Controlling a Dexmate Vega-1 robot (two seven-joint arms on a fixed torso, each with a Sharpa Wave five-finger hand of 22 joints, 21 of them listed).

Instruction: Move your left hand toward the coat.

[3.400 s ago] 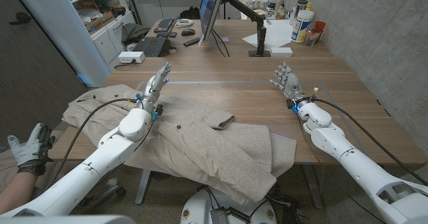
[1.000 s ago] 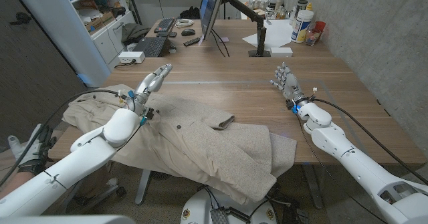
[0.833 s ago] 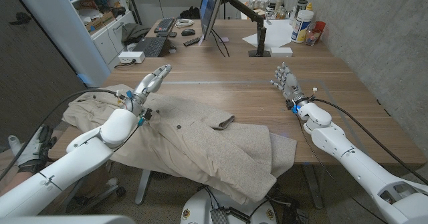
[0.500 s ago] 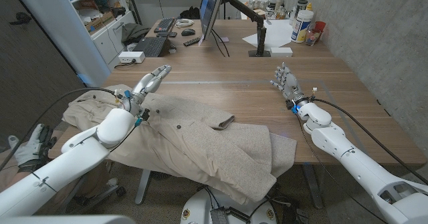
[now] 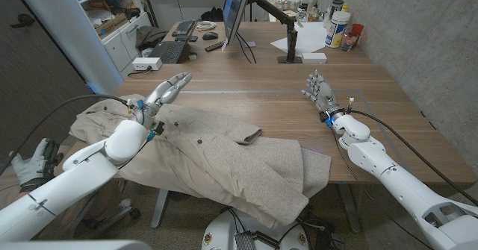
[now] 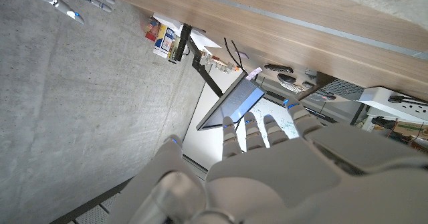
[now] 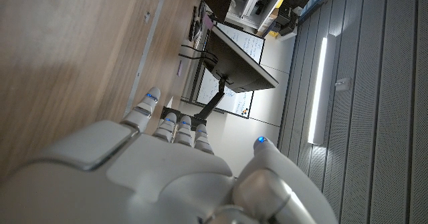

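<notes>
A beige coat [image 5: 216, 157] lies spread over the table's near left part, and its hem hangs past the front edge. My left hand [image 5: 166, 91] hovers over the coat's upper part near the collar, fingers stretched out and close together, holding nothing. In the left wrist view the left hand [image 6: 267, 164] shows from behind with straight fingers. My right hand [image 5: 320, 90] stands above the bare wood on the right, well apart from the coat, fingers up and spread. From behind, the right hand [image 7: 154, 164] looks the same in the right wrist view.
A monitor [image 5: 236, 11] on a stand, keyboards [image 5: 169, 51] and a remote stand at the back. Bottles and jars [image 5: 337, 27] crowd the far right corner by the concrete wall. A person's gloved hand [image 5: 33, 168] shows at the left edge. Bare wood lies between my hands.
My left forearm has swung toward picture left and the hand has drifted slightly left over the coat's collar. The right arm has stayed put.
</notes>
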